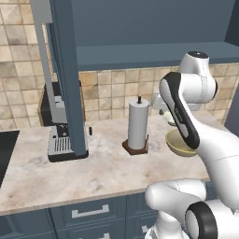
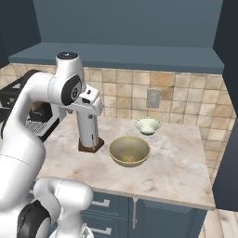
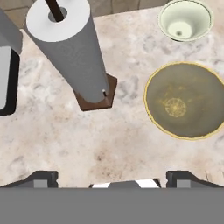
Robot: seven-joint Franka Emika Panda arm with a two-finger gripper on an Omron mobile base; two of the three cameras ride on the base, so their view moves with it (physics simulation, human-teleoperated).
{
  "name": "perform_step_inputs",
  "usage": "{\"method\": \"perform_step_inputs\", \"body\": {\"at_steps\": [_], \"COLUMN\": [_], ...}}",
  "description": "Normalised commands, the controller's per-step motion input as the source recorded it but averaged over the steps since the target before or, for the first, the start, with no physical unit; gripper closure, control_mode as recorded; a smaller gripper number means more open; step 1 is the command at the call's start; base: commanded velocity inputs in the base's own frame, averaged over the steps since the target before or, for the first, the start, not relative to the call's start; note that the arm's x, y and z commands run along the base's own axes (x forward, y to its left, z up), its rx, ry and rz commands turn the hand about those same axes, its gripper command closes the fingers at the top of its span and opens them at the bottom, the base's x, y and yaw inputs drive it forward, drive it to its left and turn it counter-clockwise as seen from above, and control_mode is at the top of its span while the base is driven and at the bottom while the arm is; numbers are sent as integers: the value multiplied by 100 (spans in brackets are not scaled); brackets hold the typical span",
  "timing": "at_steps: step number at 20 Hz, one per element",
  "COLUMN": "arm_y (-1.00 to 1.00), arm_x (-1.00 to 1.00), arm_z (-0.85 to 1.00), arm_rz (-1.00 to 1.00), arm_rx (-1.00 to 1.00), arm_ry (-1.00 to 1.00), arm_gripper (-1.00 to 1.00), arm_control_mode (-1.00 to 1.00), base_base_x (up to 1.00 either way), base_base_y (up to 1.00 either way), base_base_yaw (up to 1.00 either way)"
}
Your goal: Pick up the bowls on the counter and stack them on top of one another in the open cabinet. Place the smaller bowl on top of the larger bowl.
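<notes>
A beige and tan tiled backsplash (image 2: 121, 100) runs across the middle of the right base view, with a grey wall outlet (image 2: 153, 98) set in it right of centre. At lower right, a strip of pale wood floor (image 2: 223, 224) shows. In the left base view, a black stovetop (image 1: 7, 151) sits at the left edge.

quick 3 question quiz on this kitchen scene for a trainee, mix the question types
1. True or false: the smaller bowl sits inside the larger bowl.
2. What stands on the counter beside the larger bowl? A) paper towel roll B) kettle C) toaster
3. Fill in: both bowls rest on the ____, not in the cabinet.

Key: 1 false, they stand apart. 2 A. 3 counter.
</notes>
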Motion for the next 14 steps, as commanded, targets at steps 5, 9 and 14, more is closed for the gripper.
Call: {"method": "perform_step_inputs", "body": {"at_steps": [5,9,14], "arm_y": [-21,-28,-30], "arm_x": [-21,-17,-15], "arm_z": [0,0,0], "arm_rz": [-13,-12,-11], "arm_rx": [2,2,3], "arm_ry": [0,0,0], "arm_gripper": [-100,-100,-100], "arm_control_mode": [-100,-100,-100], "base_base_x": [0,0,0], "base_base_y": [0,0,0], "base_base_yaw": [0,0,0]}}
